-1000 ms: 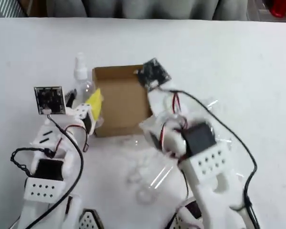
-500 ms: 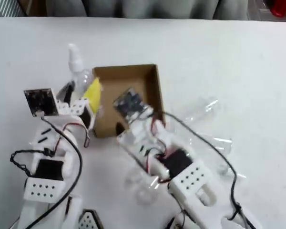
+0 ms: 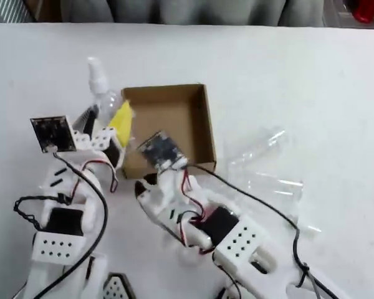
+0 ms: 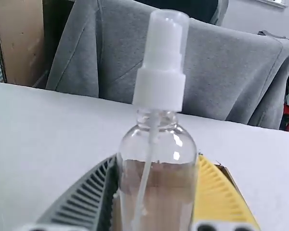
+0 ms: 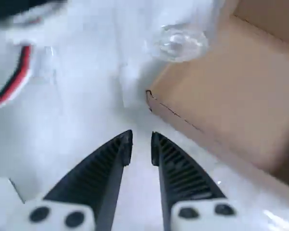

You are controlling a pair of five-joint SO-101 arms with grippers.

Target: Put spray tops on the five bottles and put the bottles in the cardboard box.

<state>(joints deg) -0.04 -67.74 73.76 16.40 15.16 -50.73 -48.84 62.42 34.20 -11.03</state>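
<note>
**Loading a capped bottle.** The bottle (image 4: 156,192), fitted with its spray top (image 4: 163,57), stands upright, pinched between the fingers of the left gripper (image 3: 106,123) just beside the left wall of the cardboard box (image 3: 168,121). The right gripper (image 5: 140,144) hangs low at the box's near corner, its fingers almost pressed together and empty. To load well, lift the bottle clear of the wall before releasing it inside. Uncapped bottles (image 3: 268,171) lie on the table (image 3: 299,68), right of the box.
</note>
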